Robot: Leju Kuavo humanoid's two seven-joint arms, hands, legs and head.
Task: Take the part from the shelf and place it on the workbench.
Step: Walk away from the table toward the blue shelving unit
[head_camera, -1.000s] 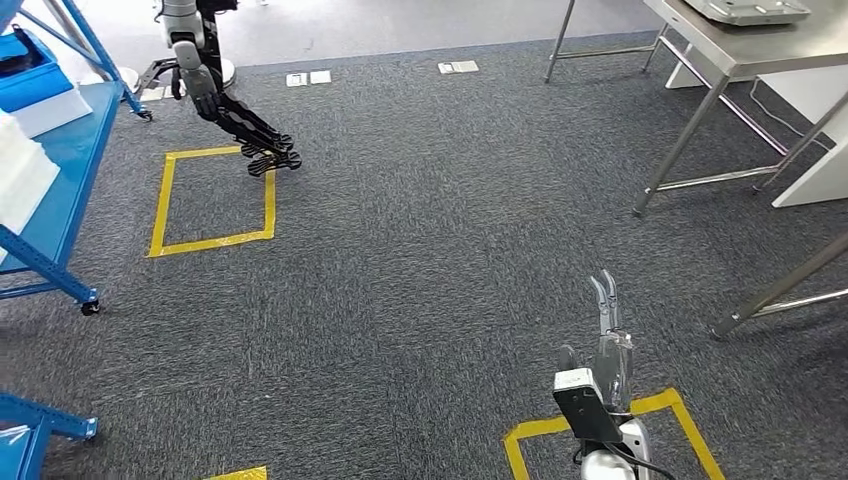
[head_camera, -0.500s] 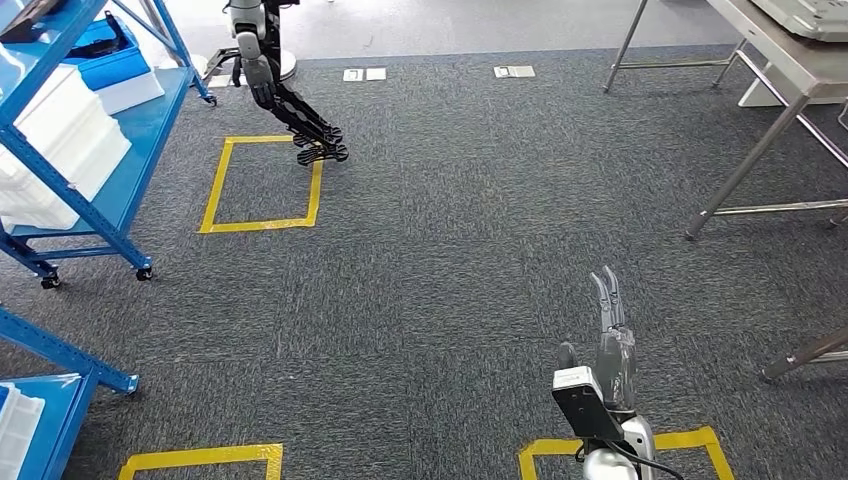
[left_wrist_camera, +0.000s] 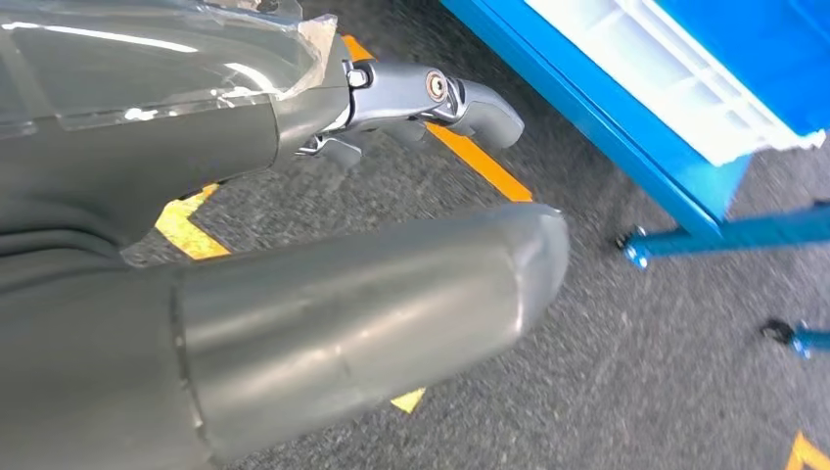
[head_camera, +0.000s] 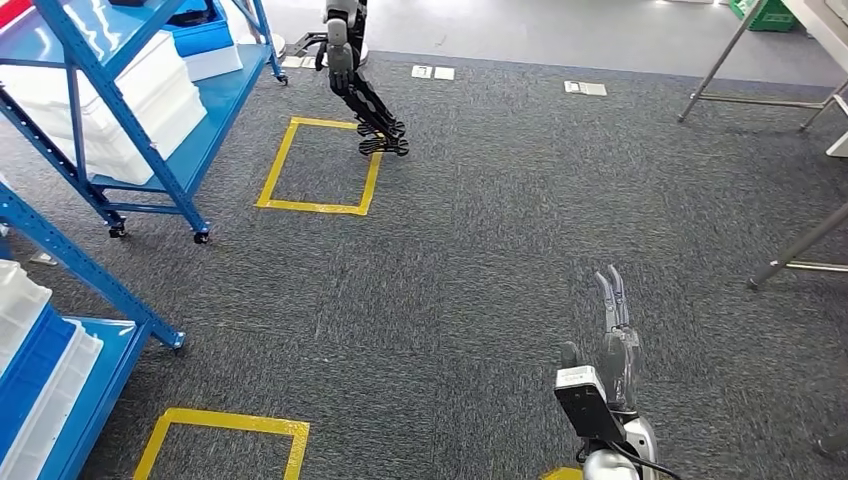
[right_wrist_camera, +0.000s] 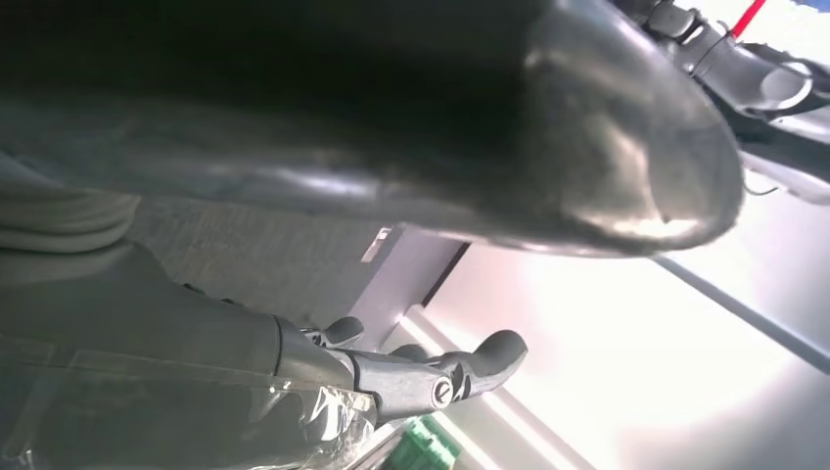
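A blue shelf on casters stands at the far left in the head view, loaded with white bins; I cannot make out the part among them. A second blue shelf with white and blue bins is close at the lower left. My right hand hangs low at the centre right, fingers straight and apart, holding nothing. The left wrist view has my left hand over the carpet beside a blue shelf, thumb and fingers apart, nothing in them. Metal workbench legs stand at the right edge.
Another robot stands at the far end by a yellow taped square on the grey carpet. A second taped square lies near my feet at the lower left. More metal table legs are at the upper right.
The whole picture has shifted: the camera has turned left, bringing both blue shelves further in and sliding the workbench out to the right. My right hand hangs the same, still holding nothing.
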